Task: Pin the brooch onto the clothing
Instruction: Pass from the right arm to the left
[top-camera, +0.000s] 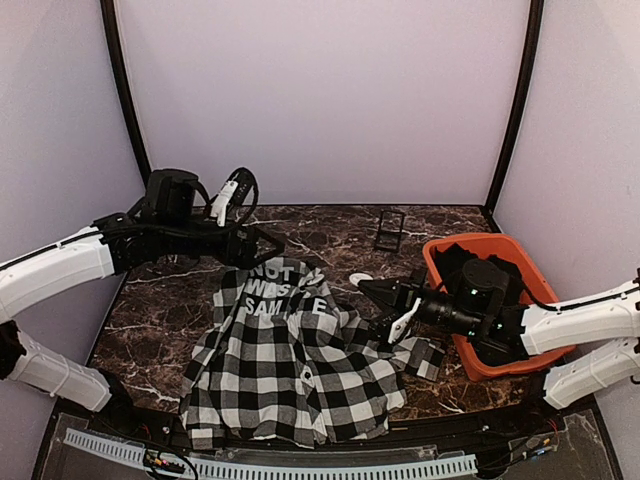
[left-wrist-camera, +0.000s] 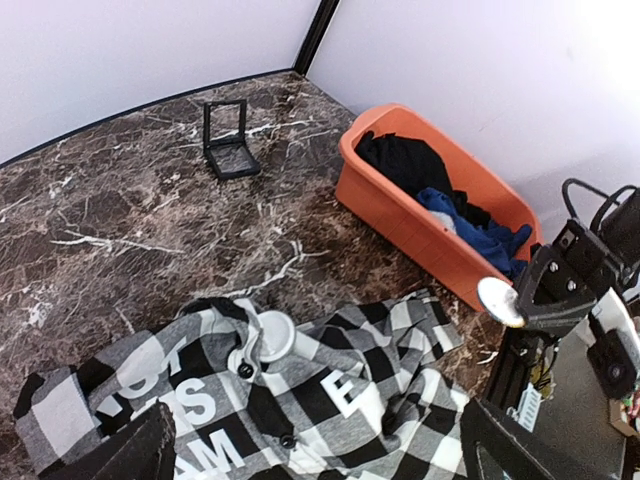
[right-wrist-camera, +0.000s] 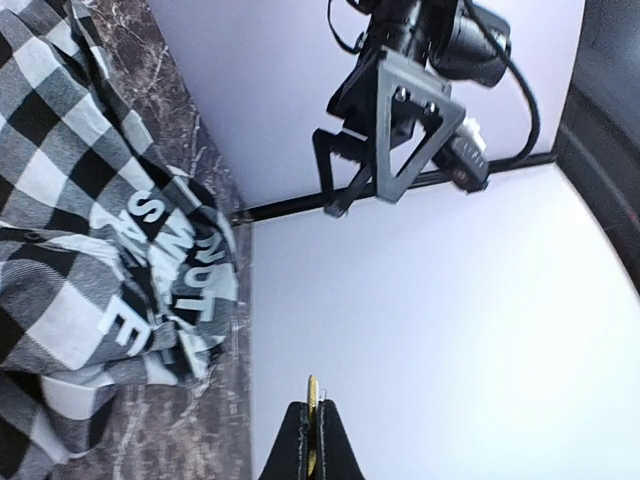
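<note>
The checked shirt (top-camera: 290, 370) lay crumpled on the marble counter (top-camera: 160, 300), front centre, with its white lettering uppermost at the far end. The left claw (top-camera: 268, 245) hung above that lettered end, fingers spread wide and holding nothing. The right claw (top-camera: 372, 290) was pressed together on the brooch (left-wrist-camera: 497, 300), a small pale disc held off the counter near the shirt's right edge. An orange tub (top-camera: 440, 250) of dark garments stood to the right.

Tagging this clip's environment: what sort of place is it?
Likely a lab test booth: plain lilac walls enclose a marble-look tabletop holding a checked shirt and an orange bin of clothes.
</note>
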